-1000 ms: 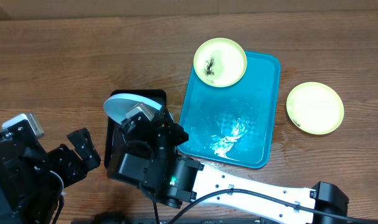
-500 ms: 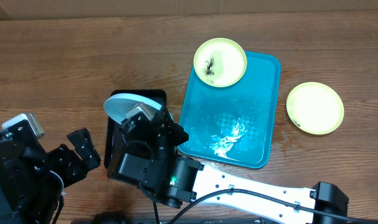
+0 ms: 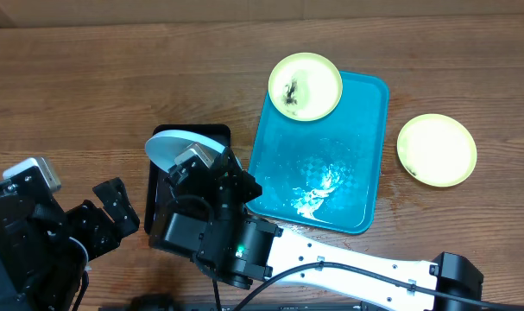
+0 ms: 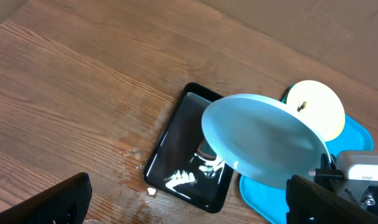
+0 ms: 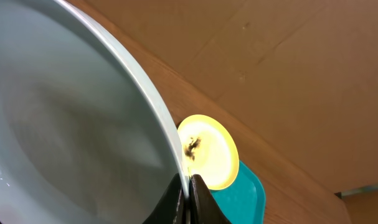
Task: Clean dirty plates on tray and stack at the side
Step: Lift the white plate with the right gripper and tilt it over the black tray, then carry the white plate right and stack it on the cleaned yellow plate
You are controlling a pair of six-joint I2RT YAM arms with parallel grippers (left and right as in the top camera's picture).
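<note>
My right gripper point(image 5: 189, 186) is shut on the rim of a light blue-white plate point(image 5: 70, 124) and holds it tilted over the black tray point(image 4: 176, 155). From above, that plate point(image 3: 171, 145) shows at the black tray's far edge, with the right gripper point(image 3: 192, 160) just under it. A pale yellow plate point(image 3: 305, 86) with a dark smear lies on the far left corner of the turquoise tray point(image 3: 365, 130). Another pale yellow plate point(image 3: 436, 149) lies on the table to the right of the tray. My left gripper point(image 4: 185, 208) stands wide open and holds nothing, near the black tray's front left.
The black tray point(image 3: 214, 134) sits on the wooden table just left of the turquoise tray and has wet, shiny streaks inside. The turquoise tray's middle shows wet glare. A cardboard wall runs along the table's far edge.
</note>
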